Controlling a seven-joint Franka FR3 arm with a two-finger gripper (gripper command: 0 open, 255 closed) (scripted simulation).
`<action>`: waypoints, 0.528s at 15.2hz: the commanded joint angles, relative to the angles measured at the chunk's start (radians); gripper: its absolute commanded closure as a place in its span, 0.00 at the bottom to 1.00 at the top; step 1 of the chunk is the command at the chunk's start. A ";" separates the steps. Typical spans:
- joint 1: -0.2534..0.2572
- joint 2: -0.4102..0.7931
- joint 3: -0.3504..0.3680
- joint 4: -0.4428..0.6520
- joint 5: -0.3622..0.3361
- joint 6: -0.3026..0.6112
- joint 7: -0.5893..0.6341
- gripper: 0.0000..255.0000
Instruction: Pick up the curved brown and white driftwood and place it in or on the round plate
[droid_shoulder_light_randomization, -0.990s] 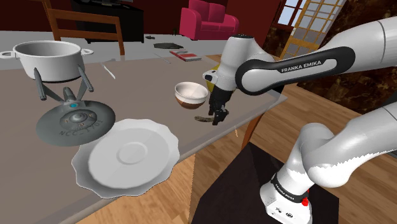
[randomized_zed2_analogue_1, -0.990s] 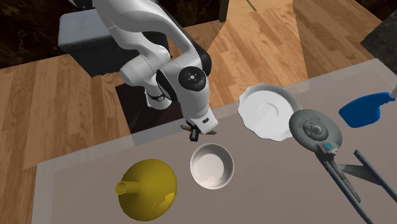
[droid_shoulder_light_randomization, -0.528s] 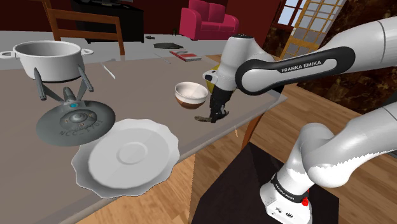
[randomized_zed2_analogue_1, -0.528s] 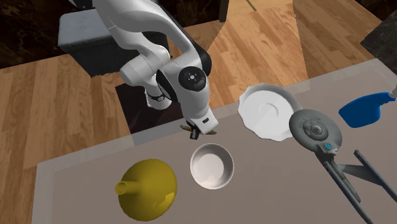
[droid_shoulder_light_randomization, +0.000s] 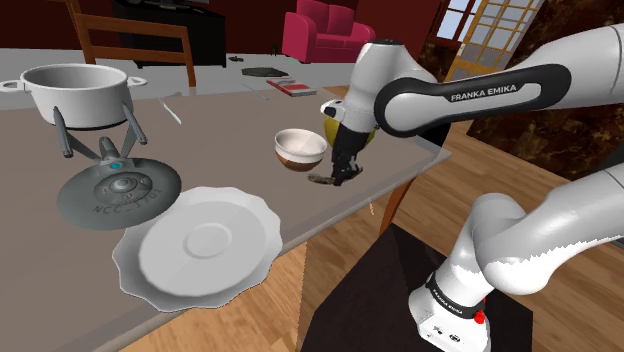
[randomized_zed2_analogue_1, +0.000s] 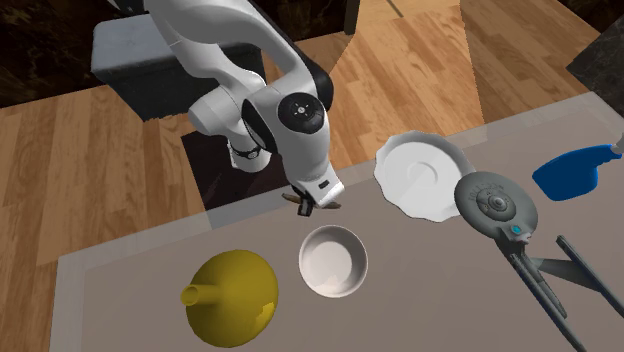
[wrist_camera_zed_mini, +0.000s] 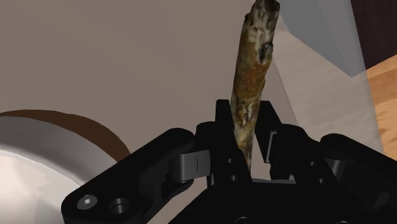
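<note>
Your claw (wrist_camera_zed_mini: 247, 130) is clamped on the driftwood (wrist_camera_zed_mini: 253, 70), low over the table (droid_shoulder_light_randomization: 230, 130) edge, just beside the bowl (droid_shoulder_light_randomization: 300, 147). Raise it clear of the bowl first, then carry it steadily to the white plate (droid_shoulder_light_randomization: 205, 243).

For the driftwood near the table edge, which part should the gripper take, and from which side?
Near the middle, from above, closing across its thin width: the driftwood is long, narrow and slightly curved. The gripper clasps it this way.
</note>
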 joint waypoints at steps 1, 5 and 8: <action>0.001 -0.009 0.002 0.022 0.001 -0.031 0.000 1.00; 0.001 -0.021 0.004 0.068 0.003 -0.089 -0.001 1.00; 0.002 -0.028 0.005 0.103 0.004 -0.132 -0.001 1.00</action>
